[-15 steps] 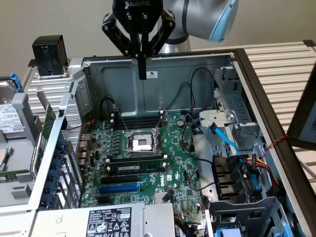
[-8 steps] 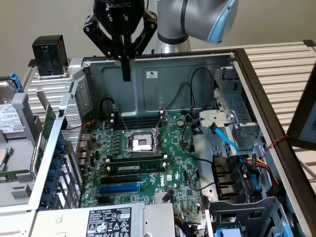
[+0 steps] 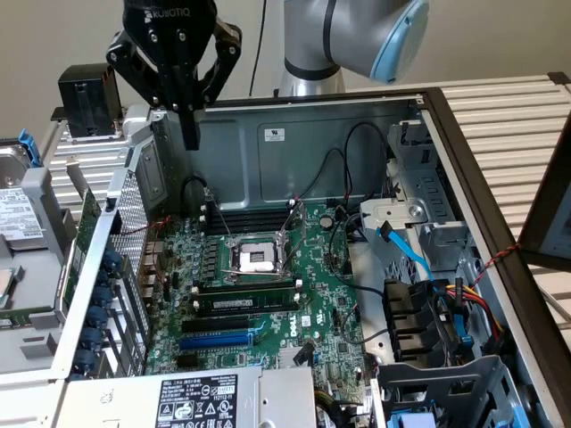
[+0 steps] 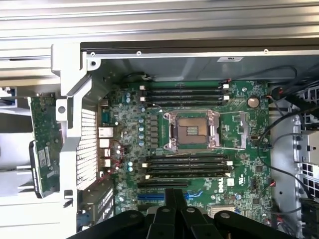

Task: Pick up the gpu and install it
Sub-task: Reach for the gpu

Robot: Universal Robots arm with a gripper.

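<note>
Above the open case (image 3: 357, 134) | claw (image 3: 191, 134) clenched, empty | gpu (image 4: 44, 139), seemingly, outside case wall | motherboard (image 3: 268, 294) uncovered

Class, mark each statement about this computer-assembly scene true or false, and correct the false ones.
1. The gripper hangs over the open case, its jaws shut on nothing. True.
2. The gpu is already installed on the motherboard. False: it stands outside the case, beside the perforated panel.
3. The CPU socket carries no cooler. True.
4. A lid covers the motherboard. False: it lies exposed.
</note>
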